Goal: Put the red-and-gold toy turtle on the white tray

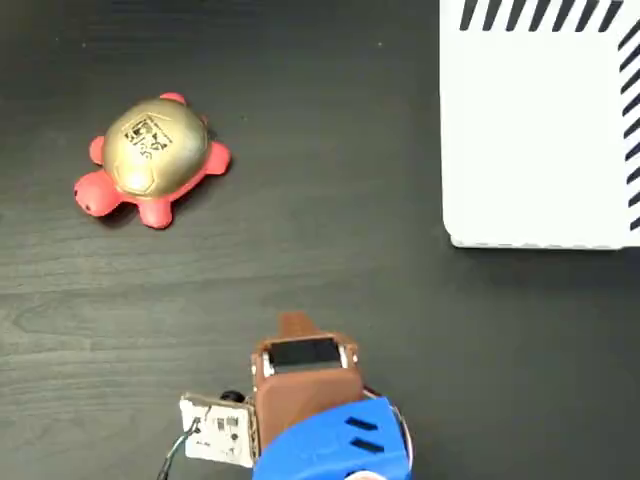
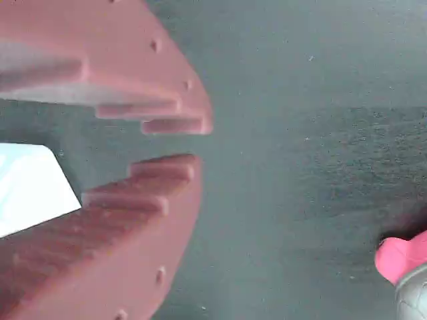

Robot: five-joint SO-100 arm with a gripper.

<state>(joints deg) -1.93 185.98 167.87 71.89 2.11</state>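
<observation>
The red-and-gold toy turtle [image 1: 150, 160] sits upright on the dark table at the upper left of the fixed view, gold shell up with its black mark showing. The white tray [image 1: 540, 130], black stripes along its edges, lies at the upper right with nothing on it. My gripper [image 1: 295, 322] is at the bottom centre, well apart from both. In the wrist view the gripper [image 2: 193, 145] has its brown jaws nearly together, only a thin gap at the tips and nothing between them. A coral-red bit of the turtle [image 2: 399, 257] shows at the lower right there, and a white corner of the tray [image 2: 30, 190] behind the jaws.
The dark wood-grain table [image 1: 330, 230] spreads between turtle, tray and arm. A small circuit board with wires [image 1: 215, 432] hangs beside the arm's blue body [image 1: 335, 445] at the bottom edge.
</observation>
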